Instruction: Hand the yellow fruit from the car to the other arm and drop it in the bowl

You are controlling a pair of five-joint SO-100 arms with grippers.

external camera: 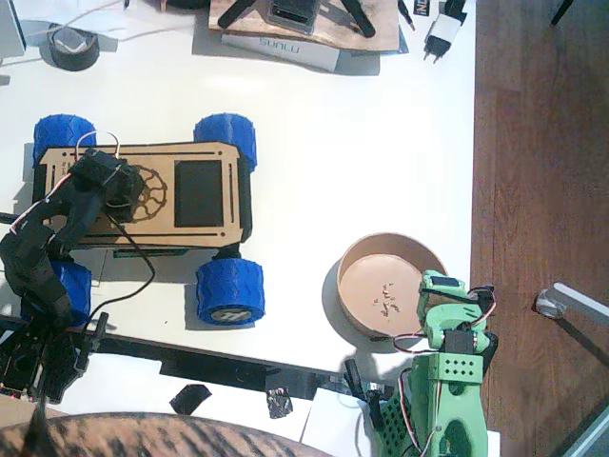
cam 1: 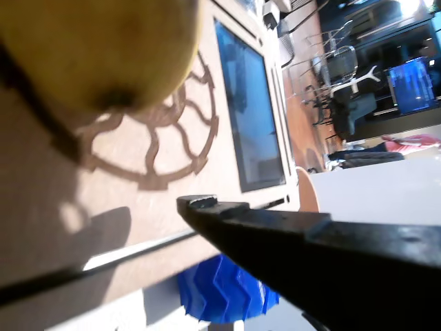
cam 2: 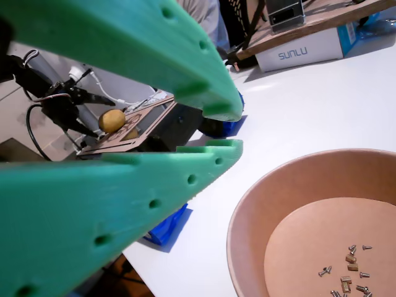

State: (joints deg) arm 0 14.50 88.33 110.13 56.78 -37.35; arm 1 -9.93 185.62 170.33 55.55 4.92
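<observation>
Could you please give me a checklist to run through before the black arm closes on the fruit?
1. The left claw is open: ok. In a wrist view its lower jaw stands clear of the yellow fruit.
2. The fruit is gripped: not ok. It sits on the car deck.
3. The fruit is centred between the jaws: cannot tell. Only one jaw shows clearly.
4. The right claw is open and empty for the handover: ok.
5. The bowl is free to receive it: ok. It holds only small screws and bits.
6. The table between the car and the bowl is bare: ok.
</observation>
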